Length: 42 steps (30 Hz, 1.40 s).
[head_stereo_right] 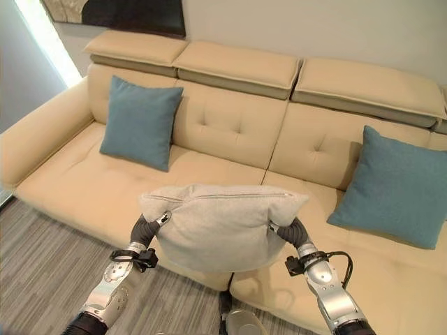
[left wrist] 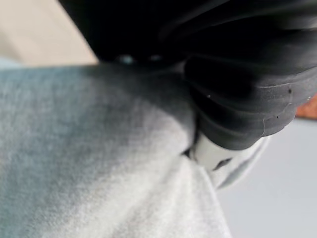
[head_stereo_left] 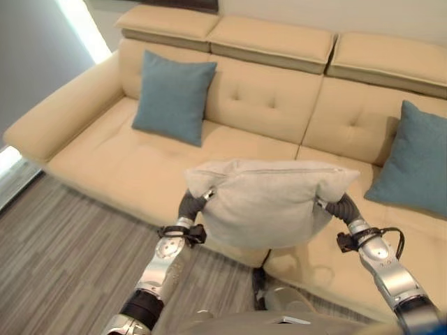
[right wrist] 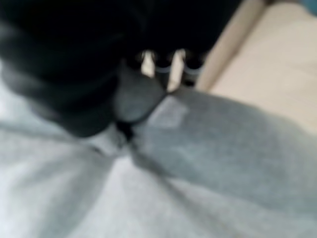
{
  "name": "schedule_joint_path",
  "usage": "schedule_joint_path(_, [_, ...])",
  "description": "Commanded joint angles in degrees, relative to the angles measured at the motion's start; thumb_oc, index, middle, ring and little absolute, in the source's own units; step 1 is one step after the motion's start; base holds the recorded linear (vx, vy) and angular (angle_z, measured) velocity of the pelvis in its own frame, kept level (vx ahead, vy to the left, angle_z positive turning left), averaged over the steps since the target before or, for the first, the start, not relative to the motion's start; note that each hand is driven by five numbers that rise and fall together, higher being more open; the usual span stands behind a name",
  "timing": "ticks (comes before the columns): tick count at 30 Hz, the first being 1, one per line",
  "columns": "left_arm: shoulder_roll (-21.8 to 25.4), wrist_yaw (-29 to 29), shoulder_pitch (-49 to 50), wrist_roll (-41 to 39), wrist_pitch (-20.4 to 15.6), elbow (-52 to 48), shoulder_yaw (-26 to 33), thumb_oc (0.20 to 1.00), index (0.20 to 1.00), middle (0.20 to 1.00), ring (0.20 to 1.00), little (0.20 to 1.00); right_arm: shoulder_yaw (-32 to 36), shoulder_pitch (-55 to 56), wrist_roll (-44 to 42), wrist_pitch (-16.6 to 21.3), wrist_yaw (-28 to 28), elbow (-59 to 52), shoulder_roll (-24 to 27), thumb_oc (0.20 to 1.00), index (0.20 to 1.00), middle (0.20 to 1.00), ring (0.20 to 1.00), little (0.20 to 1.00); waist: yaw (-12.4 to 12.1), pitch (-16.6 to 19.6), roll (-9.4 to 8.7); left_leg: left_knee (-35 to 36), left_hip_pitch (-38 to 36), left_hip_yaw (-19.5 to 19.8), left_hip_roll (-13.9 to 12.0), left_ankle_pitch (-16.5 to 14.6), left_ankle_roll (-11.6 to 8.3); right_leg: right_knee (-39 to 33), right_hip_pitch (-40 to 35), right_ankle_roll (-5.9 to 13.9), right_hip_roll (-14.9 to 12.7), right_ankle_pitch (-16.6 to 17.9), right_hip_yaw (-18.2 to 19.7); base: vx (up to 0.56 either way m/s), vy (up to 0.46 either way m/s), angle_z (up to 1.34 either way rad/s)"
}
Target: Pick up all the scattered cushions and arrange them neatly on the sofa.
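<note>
A light grey cushion (head_stereo_left: pixel 269 202) hangs in the air in front of the beige sofa (head_stereo_left: pixel 105 164), over the front edge of its middle seat. My left hand (head_stereo_left: pixel 193 203) grips the cushion's left end and my right hand (head_stereo_left: pixel 341 207) grips its right end. The fabric bunches and creases around both hands. In the left wrist view the grey cushion (left wrist: pixel 99 163) is pinched against the left hand (left wrist: pixel 213 154). In the right wrist view the cloth (right wrist: pixel 208 163) folds under the right hand (right wrist: pixel 163 69). Two blue cushions lean upright on the sofa back, one on the left seat (head_stereo_left: pixel 173 96) and one on the right seat (head_stereo_left: pixel 413 162).
The sofa's left armrest (head_stereo_left: pixel 59 112) juts toward the striped grey floor (head_stereo_left: pixel 63 244). The middle seat (head_stereo_left: pixel 251 150) between the blue cushions is bare. A dark picture (head_stereo_right: pixel 119 14) hangs on the wall behind the sofa.
</note>
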<state>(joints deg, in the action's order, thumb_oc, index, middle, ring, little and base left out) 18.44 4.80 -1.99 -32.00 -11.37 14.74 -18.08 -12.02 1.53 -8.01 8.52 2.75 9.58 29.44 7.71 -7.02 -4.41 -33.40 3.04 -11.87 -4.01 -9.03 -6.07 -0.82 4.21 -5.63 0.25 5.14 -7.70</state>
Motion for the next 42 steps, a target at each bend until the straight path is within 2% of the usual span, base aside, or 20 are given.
schedule_joint_path(1, [-0.87, -3.91, -4.39, 0.51, -3.67, -6.47, -3.45, 0.2, 0.2, 0.2, 0.2, 0.2, -0.26, -4.29, -2.68, 5.84, -0.17, -5.56, -1.02, 0.2, 0.2, 0.2, 0.2, 0.2, -0.27, 1.2, -2.33, 19.7, 0.07, 0.86, 0.5, 7.22, 2.3, 0.6, -3.61, 10.41, -2.56, -2.49, 2.49, 0.32, 0.043, -0.63])
schedule_joint_path(2, [-1.0, -3.44, -4.15, 0.86, -3.78, -6.7, -3.18, 0.2, 0.2, 0.2, 0.2, 0.2, -0.83, -4.83, -2.45, 5.8, -0.12, -4.99, -1.16, 0.2, 0.2, 0.2, 0.2, 0.2, -1.25, 1.11, -1.84, 25.39, 0.32, 4.56, 0.87, 8.92, 2.13, 0.7, -4.31, 10.61, -1.76, -3.16, 4.2, 0.25, 0.062, -0.65])
schedule_joint_path(3, [-1.07, -3.08, -3.93, 0.95, -3.97, -6.88, -2.81, 0.2, 0.2, 0.2, 0.2, 0.2, -1.23, -5.22, -2.47, 5.74, -0.17, -4.52, -1.2, 0.2, 0.2, 0.2, 0.2, 0.2, -1.92, 1.0, -1.73, 27.22, 0.64, 7.51, 0.99, 10.3, 1.82, 0.88, -4.58, 10.54, -1.34, -3.43, 5.59, 0.17, 0.041, -0.37])
schedule_joint_path(4, [-1.06, -3.08, -3.95, 0.95, -3.97, -6.87, -2.81, 0.2, 0.2, 0.2, 0.2, 0.2, -1.23, -5.24, -2.47, 5.74, -0.17, -4.51, -1.22, 0.2, 0.2, 0.2, 0.2, 0.2, -1.89, 1.11, -1.76, 27.4, 0.73, 7.51, 1.03, 10.53, 1.82, 0.85, -4.43, 10.53, -1.37, -3.34, 5.58, 0.1, 0.023, -0.56])
schedule_joint_path(6, [-1.12, -2.75, -3.39, 1.11, -4.31, -7.44, -2.09, 0.2, 0.2, 0.2, 0.2, 0.2, -1.49, -5.8, -2.87, 5.59, -0.32, -3.91, -1.31, 0.2, 0.2, 0.2, 0.2, 0.2, -2.62, 1.09, -1.52, 28.79, 1.31, 12.07, 1.41, 11.86, 1.28, 0.89, -4.86, 10.42, -0.96, -3.71, 7.74, 0.14, 0.057, -1.12])
schedule_joint_path(8, [-0.93, -3.16, -1.92, 0.89, -4.22, -8.27, -1.03, 0.2, 0.2, 0.2, 0.2, 0.2, -0.75, -5.33, -3.49, 5.23, -1.28, -3.83, -1.31, 0.2, 0.2, 0.2, 0.2, 0.2, -2.35, 2.01, -0.6, 32.62, -1.73, 10.15, 1.19, 11.64, 1.35, 0.15, -5.45, 10.99, -1.09, -3.66, 8.95, 0.19, 0.131, -1.03])
schedule_joint_path(11, [-0.46, -3.31, -1.1, 0.66, -4.2, -8.79, -0.61, 0.2, 0.2, 0.2, 0.2, 0.2, -0.58, -5.36, -3.81, 5.07, -1.43, -4.22, -1.51, 0.2, 0.2, 0.2, 0.2, 0.2, -2.61, 2.61, -0.05, 34.37, -3.47, 9.17, 2.05, 11.4, 2.12, -0.31, -5.61, 11.97, -1.63, -3.34, 10.38, 0.11, 0.108, -0.5])
schedule_joint_path(15, [0.95, -3.29, -0.59, 0.79, -4.2, -9.46, 0.83, 0.2, 0.2, 0.2, 0.2, 0.2, -0.27, -6.56, -2.79, 4.74, -1.45, -4.94, -1.7, 0.2, 0.2, 0.2, 0.2, 0.2, -2.32, 2.83, 0.68, 36.19, -5.73, 3.5, 2.64, 10.56, 3.44, 0.54, -4.71, 13.79, -2.64, -2.54, 13.05, 0.1, 0.171, -0.71])
schedule_joint_path(19, [1.71, -2.38, -0.51, 1.26, -4.63, -9.66, 2.2, 0.2, 0.2, 0.2, 0.2, 0.2, -0.38, -8.04, -2.33, 4.82, -1.05, -5.0, -2.25, 0.2, 0.2, 0.2, 0.2, 0.2, -2.95, 2.48, 1.02, 36.67, -6.37, -1.02, 2.69, 9.83, 3.88, 1.29, -2.94, 15.39, -3.29, -1.47, 13.1, 0.0, 0.064, -0.73])
schedule_joint_path(21, [2.11, -1.43, -0.54, 1.86, -5.02, -9.83, 3.59, 0.2, 0.2, 0.2, 0.2, 0.2, -0.74, -9.19, -2.12, 4.88, -0.69, -4.28, -2.97, 0.2, 0.2, 0.2, 0.2, 0.2, -4.04, 2.45, 1.33, 37.81, -7.01, -3.53, 2.48, 9.88, 3.8, 1.11, -1.9, 16.29, -4.61, -0.4, 9.39, 0.0, 0.028, -0.9])
schedule_joint_path(26, [2.23, -1.62, -0.36, 2.58, -5.14, -10.39, 4.8, 0.2, 0.2, 0.2, 0.2, 0.2, -0.44, -9.67, -1.85, 4.67, -0.79, -3.46, -2.39, 0.2, 0.2, 0.2, 0.2, 0.2, -4.43, 3.05, 1.42, 38.21, -8.15, -4.48, 2.22, 9.77, 3.21, -1.11, -2.82, 16.41, -5.74, 0.23, 5.62, 0.05, -0.023, -0.47])
schedule_joint_path(31, [2.18, -1.16, -1.0, 4.0, -4.55, -9.67, 5.32, 0.2, 0.2, 0.2, 0.2, 0.2, 0.3, -10.0, -1.81, 4.33, -0.48, -3.5, -1.76, 0.2, 0.2, 0.2, 0.2, 0.2, -3.76, 3.62, 1.61, 38.4, -9.6, -4.18, 2.07, 9.36, 2.88, -3.24, -5.34, 16.01, -5.64, -0.41, 4.14, 0.12, -0.057, 0.03])
schedule_joint_path(37, [1.96, 3.24, -9.27, 4.48, -5.23, -5.81, 4.32, 0.2, 0.2, 0.2, 0.2, 0.2, -1.09, -15.95, -2.2, 3.81, 2.51, -0.73, -1.89, 0.2, 0.2, 0.2, 0.2, 0.2, -3.33, 2.99, 1.97, 38.4, -8.37, -4.19, 1.44, 9.51, 2.33, -4.11, -4.84, 15.68, -5.31, -0.66, 2.81, 0.03, -0.036, 0.08])
schedule_joint_path(42, [2.9, 8.31, -21.28, 4.15, -6.39, -2.5, 2.74, 0.2, 0.2, 0.2, 0.2, 0.2, -4.37, -27.99, -3.93, 3.63, 6.37, 3.57, -1.54, 0.2, 0.2, 0.2, 0.2, 0.2, -3.5, 0.71, 1.98, 38.4, -4.4, -3.61, 0.76, 10.39, 1.95, -4.18, -1.13, 15.41, -4.99, -0.23, 2.15, -0.05, -0.027, 0.07])
